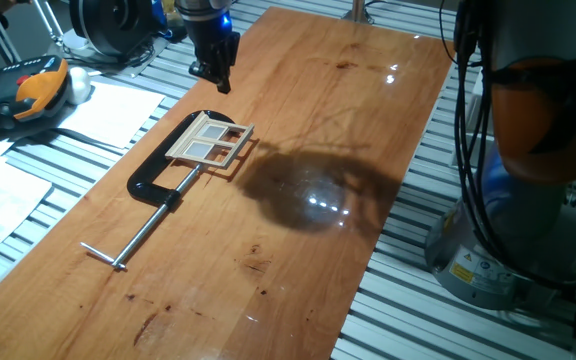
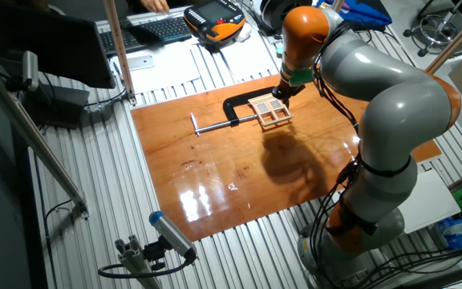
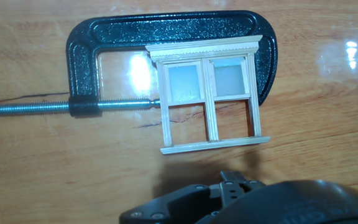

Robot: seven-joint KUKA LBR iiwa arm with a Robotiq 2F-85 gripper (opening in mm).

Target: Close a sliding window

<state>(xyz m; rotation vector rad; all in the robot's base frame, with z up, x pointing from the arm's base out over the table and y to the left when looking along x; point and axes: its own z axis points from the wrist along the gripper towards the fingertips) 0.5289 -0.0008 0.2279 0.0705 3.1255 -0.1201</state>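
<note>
Item 1, my pincer [image 1: 220,78]: hangs over the far stretch of the wooden table [image 1: 368,150], fingers pointed down, touching nothing. In the hand view its dark body shows along the bottom edge; the fingertips show at the bottom centre. The fingers are pressed together.

Item 2, the sliding window [image 3: 210,93]: pale wood frame, resting on the black C-clamp below my pincer and just ahead of it along the fingers' line. Two frosted panes sit side by side in the half farther from my pincer; the half nearer my pincer shows bare table through the openings. The moulded top rail lies on the far side, the sill rail on my near side.

Item 3, black C-clamp [image 3: 166,31]: lies flat under and beyond the window, its curved body arching around the window's far rail and both far corners. Its steel screw bar [image 3: 23,109] runs off to the left of my pincer in the hand view, its end meeting the window's left side.
</note>
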